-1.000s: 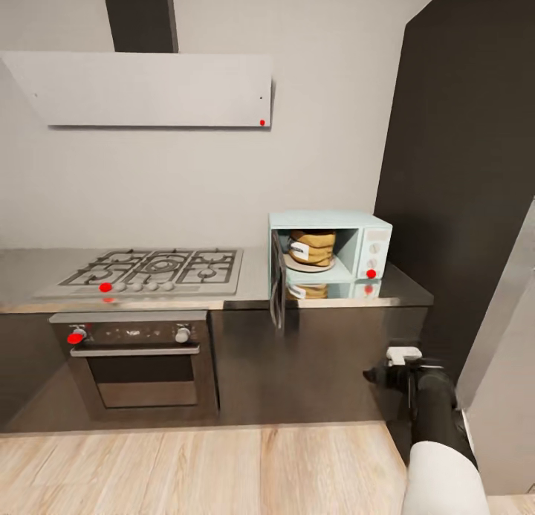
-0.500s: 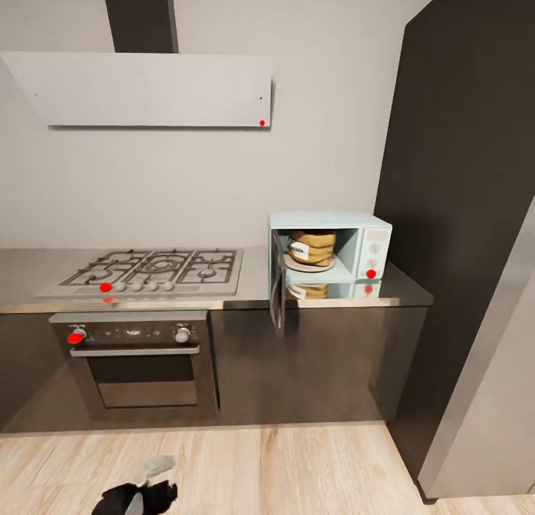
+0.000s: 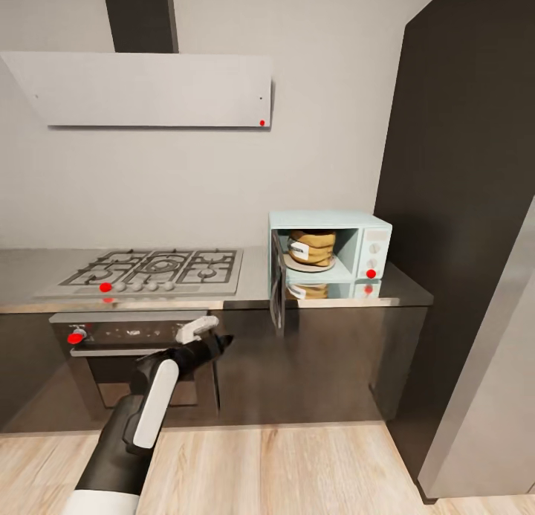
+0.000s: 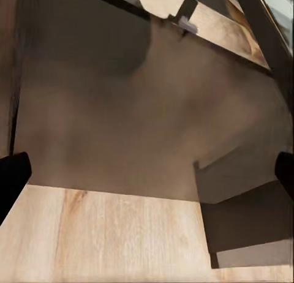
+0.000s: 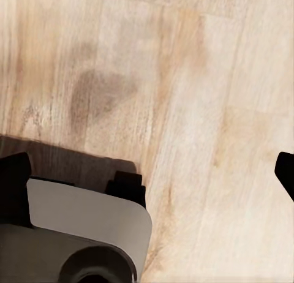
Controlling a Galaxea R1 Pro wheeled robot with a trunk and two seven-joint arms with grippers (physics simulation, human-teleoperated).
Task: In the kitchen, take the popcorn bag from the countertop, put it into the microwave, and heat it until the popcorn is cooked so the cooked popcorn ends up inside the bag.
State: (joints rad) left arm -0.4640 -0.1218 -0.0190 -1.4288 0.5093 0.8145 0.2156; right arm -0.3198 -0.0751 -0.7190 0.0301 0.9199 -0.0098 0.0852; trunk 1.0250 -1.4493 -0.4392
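Popcorn bag sits inside the open microwave; left arm is raised toward the door.

Head view: the popcorn bag (image 3: 311,247) rests on the plate in the microwave (image 3: 330,246), which stands on the steel surface (image 3: 253,273), its door (image 3: 277,288) swung open. The bag looks light, soft and crushable, best held gently by its rolled rim. The left tool (image 3: 211,339) hangs before the oven (image 3: 134,363).

Left wrist view: fingertips spread apart, nothing between them.

Right wrist view: the right tool's fingertips (image 5: 13,173) stand apart over the wooden floor (image 5: 202,81).

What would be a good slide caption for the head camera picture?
Popcorn bag sits inside the open microwave on the countertop while the left gripper reaches toward it.
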